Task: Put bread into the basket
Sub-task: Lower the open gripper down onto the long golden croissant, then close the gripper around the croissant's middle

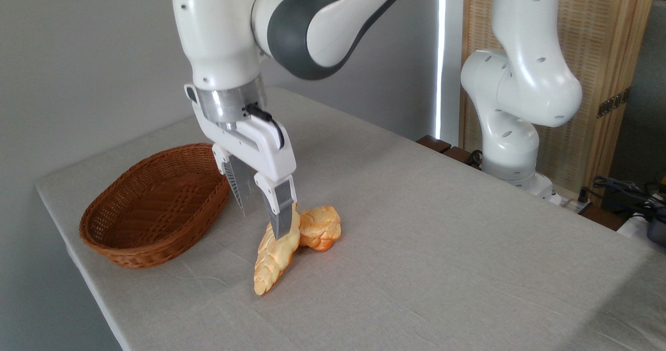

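We have one fixed view, raised and close beside the grey cloth-covered surface (416, 247), looking down across it toward the white arm base (512, 153) at two o'clock.

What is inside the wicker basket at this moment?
Nothing shows inside the basket: only its woven floor and far wall. The near wall hides a strip of floor. The bread lies on the table outside it, under the hand.

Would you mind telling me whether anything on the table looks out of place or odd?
Nothing looks spilled or damaged. The bread lies on the table beside the empty basket, its upper end touching a small bun. The gripper is open at that end.
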